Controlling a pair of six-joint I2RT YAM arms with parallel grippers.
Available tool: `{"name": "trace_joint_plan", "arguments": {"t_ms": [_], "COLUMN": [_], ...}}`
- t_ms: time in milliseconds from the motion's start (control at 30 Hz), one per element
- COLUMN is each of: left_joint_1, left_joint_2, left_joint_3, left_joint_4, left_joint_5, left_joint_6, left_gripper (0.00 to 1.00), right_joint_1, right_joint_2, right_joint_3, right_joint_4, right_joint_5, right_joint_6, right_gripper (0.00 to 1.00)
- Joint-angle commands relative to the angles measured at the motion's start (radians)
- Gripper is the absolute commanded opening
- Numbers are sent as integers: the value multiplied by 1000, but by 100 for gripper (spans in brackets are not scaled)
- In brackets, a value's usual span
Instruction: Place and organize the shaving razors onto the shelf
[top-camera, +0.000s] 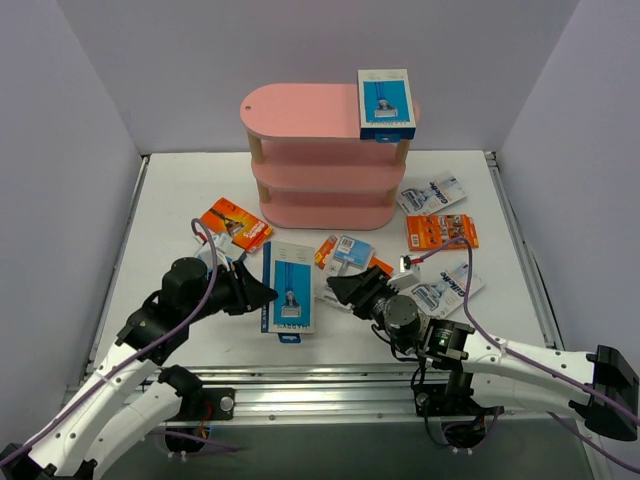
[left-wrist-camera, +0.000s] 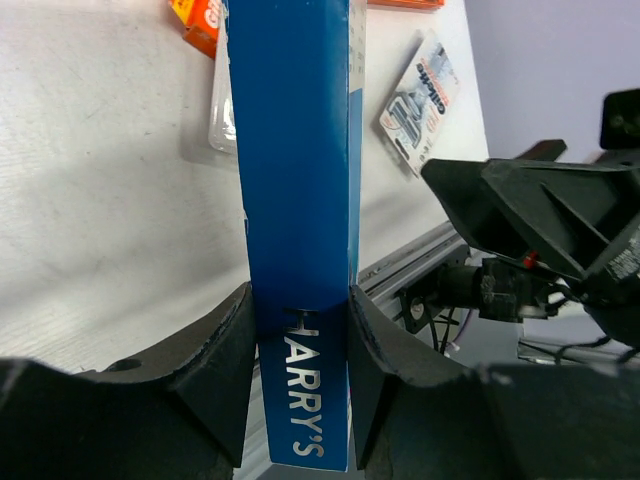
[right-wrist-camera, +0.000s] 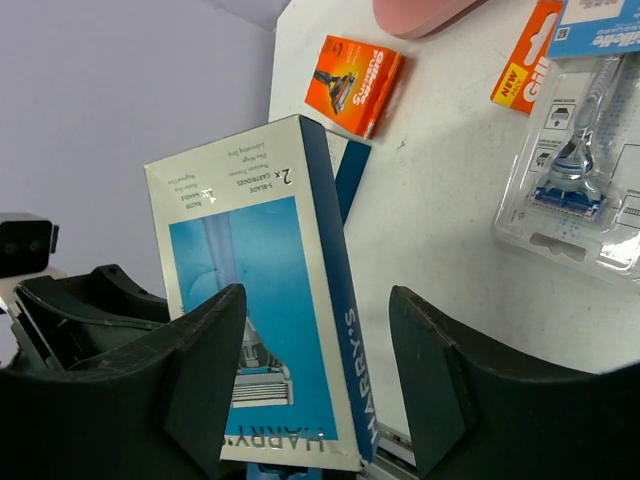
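Note:
The pink shelf (top-camera: 320, 150) stands at the back with one blue-and-white box (top-camera: 385, 103) on the right end of its top board. My left gripper (top-camera: 262, 293) is shut on the side edge of a second blue-and-white Harry's box (top-camera: 288, 287), held well above the table; in the left wrist view the box (left-wrist-camera: 300, 180) stands edge-on between the fingers. My right gripper (top-camera: 340, 287) is open at that box's right edge; in the right wrist view the box (right-wrist-camera: 260, 300) lies partly between its spread fingers. Another blue edge (right-wrist-camera: 352, 172) shows behind it.
Orange cards lie at the left (top-camera: 235, 222), right (top-camera: 441, 231) and centre (top-camera: 330, 250). Clear blister packs (top-camera: 445, 285) lie near the shelf's right foot (top-camera: 432, 193) and beside my right arm. The table's metal rail (top-camera: 330, 380) runs along the near edge.

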Motion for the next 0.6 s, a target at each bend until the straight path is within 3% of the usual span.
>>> {"name": "trace_joint_plan", "arguments": {"t_ms": [0,367,567], "left_joint_1": [4,9,14], "left_joint_2": [-56,-119,-135], "left_joint_3": [32,-10,-24], "left_joint_4": [29,115,141], "left_joint_5": [58,128,124], "left_joint_6": [-10,-143,-188], "left_gripper": [13,13,13], "right_joint_1": [-12,-4,11], "right_joint_2": [-10,122,127], "right_joint_3": [-20,1,-5], "right_joint_4": [71,301,338], "right_joint_5": [-80,-292,-311], "right_joint_6": [-99,-236,-254], "right_gripper": [56,64,65]}}
